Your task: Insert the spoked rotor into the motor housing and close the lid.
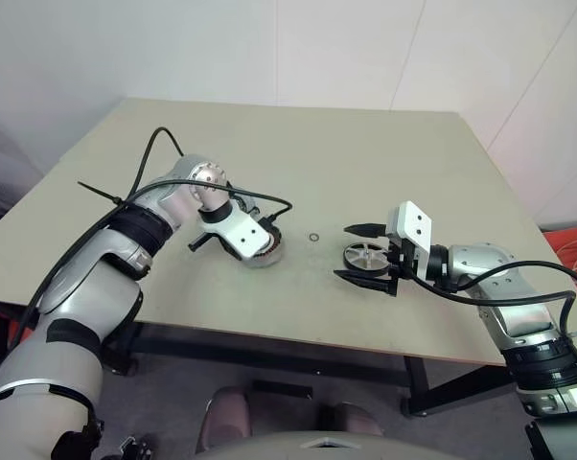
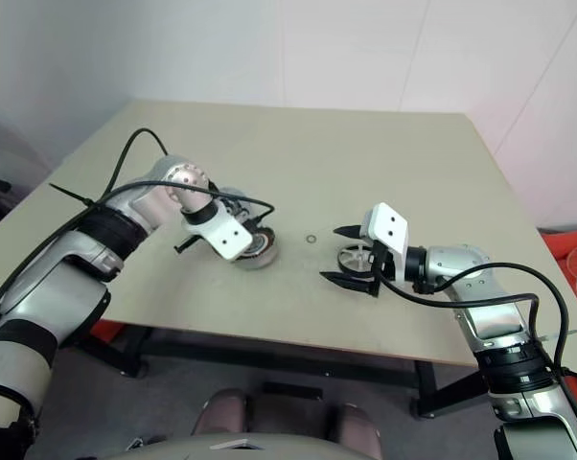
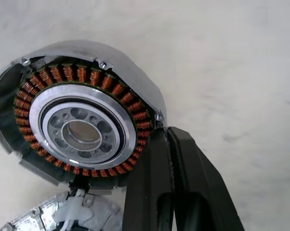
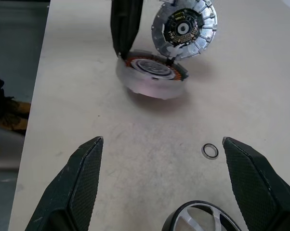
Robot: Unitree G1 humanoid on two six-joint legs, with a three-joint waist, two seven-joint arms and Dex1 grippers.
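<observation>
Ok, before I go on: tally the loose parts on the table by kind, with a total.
Spoked rotor: 1
Motor housing: 1
Lid: 1
Small loose ring: 1
Total: 4

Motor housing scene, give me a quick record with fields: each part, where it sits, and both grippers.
motor housing: on the table, tilted, windings exposed, left gripper's rim grip
lid: open, propped beside the housing
spoked rotor: on the table between the right gripper's fingers, not gripped
small loose ring: on the table between housing and rotor
left gripper: shut on the housing rim
right gripper: open
</observation>
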